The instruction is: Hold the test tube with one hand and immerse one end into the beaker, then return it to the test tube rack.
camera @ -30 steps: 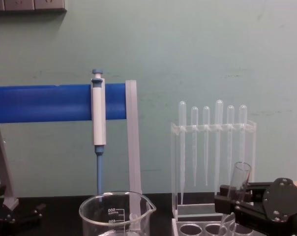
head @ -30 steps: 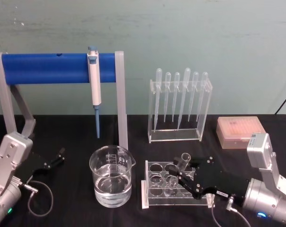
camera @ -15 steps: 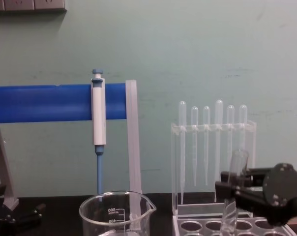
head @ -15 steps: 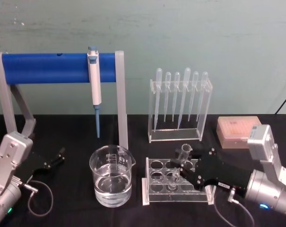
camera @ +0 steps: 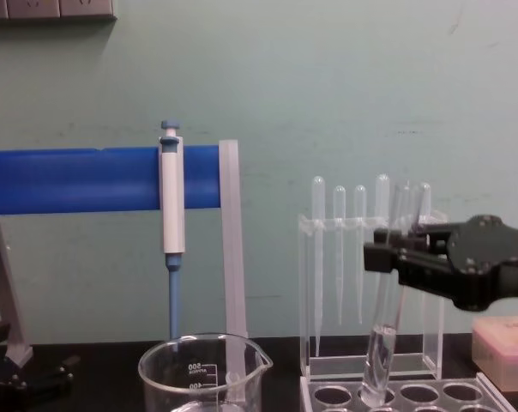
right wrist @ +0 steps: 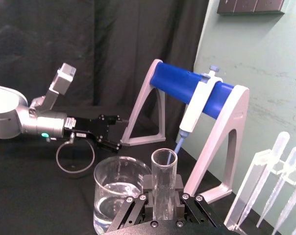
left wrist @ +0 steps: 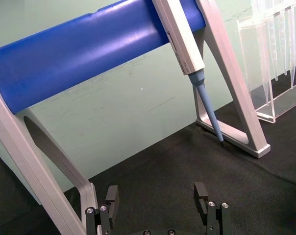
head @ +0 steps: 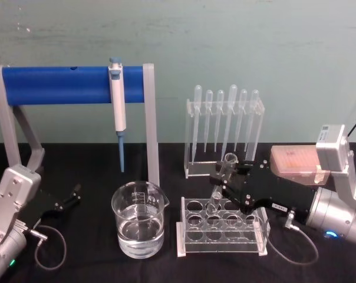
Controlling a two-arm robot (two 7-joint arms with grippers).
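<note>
Your right gripper is clamped on the tube, pinching the glass in its upper part, below the rim. The tube hangs tilted over the rack. In the head view its rim leans toward 1 o'clock and its rounded end sits low over the back row of holes. From the chest view you cannot tell whether that end is just above a hole or already dipped into it. The beaker, part full of clear liquid, stands just beside the rack at its 9 o'clock, apart from the tube. Your left gripper is parked at the beaker's 9 o'clock, fingers apart, holding nothing.
</note>
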